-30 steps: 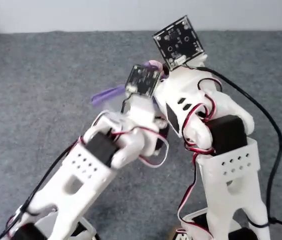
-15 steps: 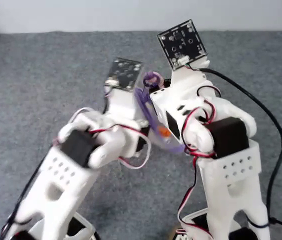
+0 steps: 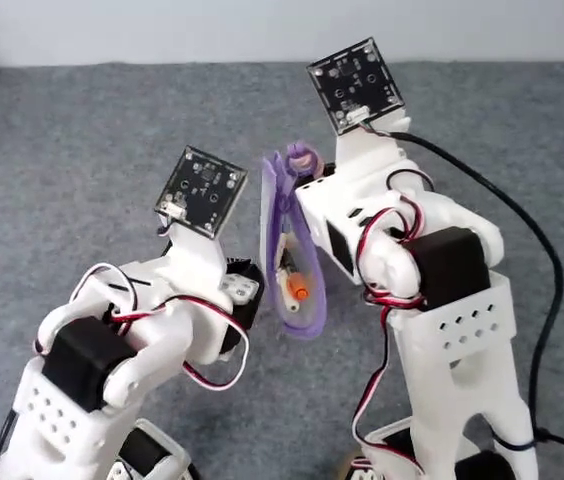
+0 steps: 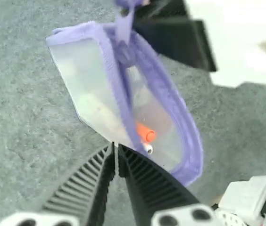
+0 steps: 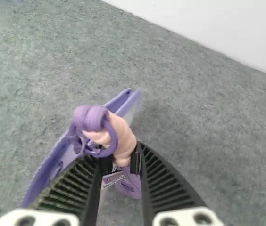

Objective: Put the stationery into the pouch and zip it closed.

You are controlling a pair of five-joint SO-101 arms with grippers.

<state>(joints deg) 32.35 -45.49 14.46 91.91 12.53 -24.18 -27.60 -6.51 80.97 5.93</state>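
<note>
the left tool (image 4: pixel 116 153) was pinched shut right at the lower edge of the pouch (image 4: pixel 95 89), which dangled over the bench (image 4: pixel 20 117) with an orange pen (image 4: pixel 145 133) inside, and the right tool (image 5: pixel 120 159) was clamped on just the zip pull (image 5: pixel 119 136), so I figured one slip would've dropped it.

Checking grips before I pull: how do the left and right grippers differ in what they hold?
Left gripper is shut on nothing, beside the pouch; right gripper clamps the charm strap at one end. Left jaws are almost touching; right jaws stand wider around the bundle. Only the right gripper holds the pouch.
</note>
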